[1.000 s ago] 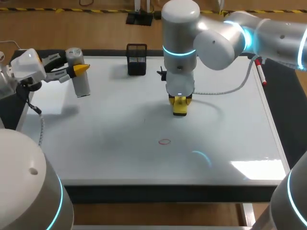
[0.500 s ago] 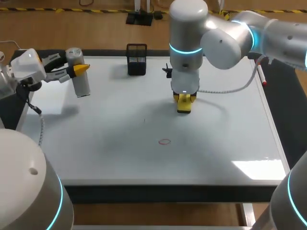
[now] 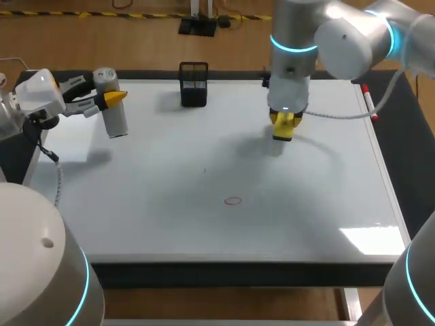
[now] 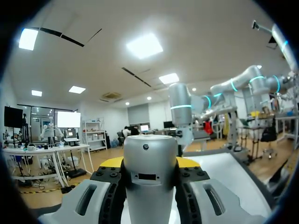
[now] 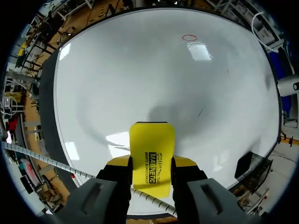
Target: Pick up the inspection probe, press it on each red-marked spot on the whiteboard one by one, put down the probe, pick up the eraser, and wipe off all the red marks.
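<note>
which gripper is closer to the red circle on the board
Right. The right gripper, holding the eraser, is beyond the red circle; the left gripper, holding the probe, is at the whiteboard's far left corner.

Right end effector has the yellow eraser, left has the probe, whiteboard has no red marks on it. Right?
Wrong on the marks: the head view shows one red mark on the whiteboard. The rest holds: the right end effector holds the yellow eraser, and the left end effector holds the probe.

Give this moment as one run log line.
left claw: shut on probe | right claw: shut on eraser, over whiteboard | red mark: one visible, unwiped
</note>
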You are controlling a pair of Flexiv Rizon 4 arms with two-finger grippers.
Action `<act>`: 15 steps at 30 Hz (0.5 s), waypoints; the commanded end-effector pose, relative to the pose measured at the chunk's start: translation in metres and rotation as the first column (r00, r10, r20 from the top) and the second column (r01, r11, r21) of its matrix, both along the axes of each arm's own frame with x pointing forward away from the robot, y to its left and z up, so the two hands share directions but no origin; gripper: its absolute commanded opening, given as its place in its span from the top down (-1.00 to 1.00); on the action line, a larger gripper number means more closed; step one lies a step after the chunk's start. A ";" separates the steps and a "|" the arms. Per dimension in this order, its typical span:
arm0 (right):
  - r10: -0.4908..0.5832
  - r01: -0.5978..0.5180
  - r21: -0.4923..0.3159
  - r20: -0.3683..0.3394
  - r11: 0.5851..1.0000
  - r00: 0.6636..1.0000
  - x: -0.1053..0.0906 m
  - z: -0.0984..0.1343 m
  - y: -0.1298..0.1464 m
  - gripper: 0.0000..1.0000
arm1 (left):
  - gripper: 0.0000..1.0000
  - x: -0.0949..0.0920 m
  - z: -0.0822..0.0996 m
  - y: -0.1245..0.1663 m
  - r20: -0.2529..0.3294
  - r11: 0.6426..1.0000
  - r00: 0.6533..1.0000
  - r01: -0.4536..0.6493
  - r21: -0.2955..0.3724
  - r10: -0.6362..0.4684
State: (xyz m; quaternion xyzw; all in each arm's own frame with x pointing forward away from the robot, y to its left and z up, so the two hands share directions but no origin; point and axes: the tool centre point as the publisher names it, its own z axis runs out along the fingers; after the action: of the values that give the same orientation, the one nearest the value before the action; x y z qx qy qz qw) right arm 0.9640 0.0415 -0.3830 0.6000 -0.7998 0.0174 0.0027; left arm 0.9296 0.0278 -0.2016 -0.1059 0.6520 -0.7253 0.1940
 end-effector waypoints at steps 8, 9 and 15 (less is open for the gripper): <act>-0.088 0.089 0.018 -0.040 0.996 0.995 0.020 -0.004 -0.052 1.00 | 1.00 0.000 0.001 0.000 0.001 1.000 1.000 -0.001 0.000 0.001; -0.098 0.099 0.015 -0.043 0.995 0.994 0.021 -0.005 -0.055 1.00 | 1.00 0.000 0.001 0.000 0.001 1.000 1.000 -0.001 0.000 0.001; -0.138 0.139 0.010 -0.051 0.990 0.989 0.028 -0.009 -0.074 1.00 | 1.00 0.000 0.001 0.000 0.001 1.000 1.000 -0.001 0.000 0.001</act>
State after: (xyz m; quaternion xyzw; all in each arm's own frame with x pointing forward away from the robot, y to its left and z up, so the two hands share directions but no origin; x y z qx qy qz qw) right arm 0.9883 -0.0274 -0.3910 0.5423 -0.8400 -0.0005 0.0177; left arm 0.9296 0.0278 -0.2017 -0.1059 0.6520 -0.7253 0.1940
